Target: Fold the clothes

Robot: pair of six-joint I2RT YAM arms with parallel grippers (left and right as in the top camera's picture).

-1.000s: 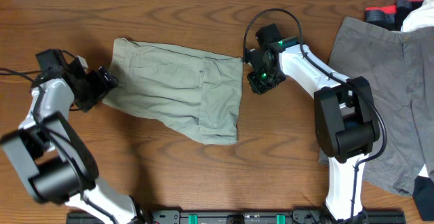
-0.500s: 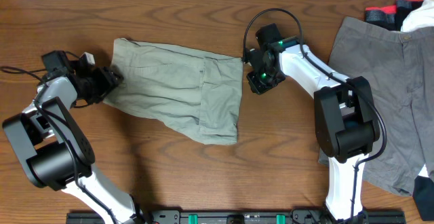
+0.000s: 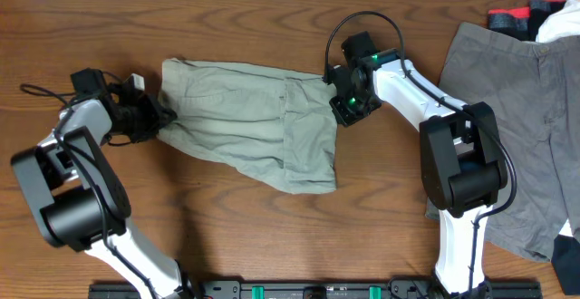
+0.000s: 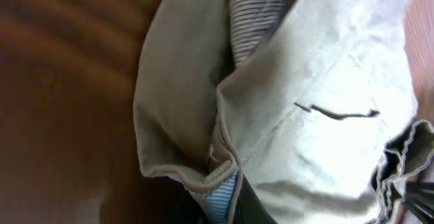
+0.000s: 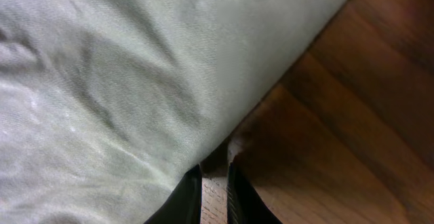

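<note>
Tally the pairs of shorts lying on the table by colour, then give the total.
Khaki-beige shorts: 1
Grey shorts: 1
Total: 2

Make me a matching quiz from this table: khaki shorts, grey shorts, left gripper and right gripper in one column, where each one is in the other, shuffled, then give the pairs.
Things
1. khaki shorts
2. grey shorts
3. left gripper
4. right gripper

Places or states
A. far right of the table, beyond the right arm
B. shut on the left end of the khaki pair
C. spread out between the two arms
D. at the upper right corner of the khaki pair

Pairs: 1-C, 2-A, 3-B, 4-D
</note>
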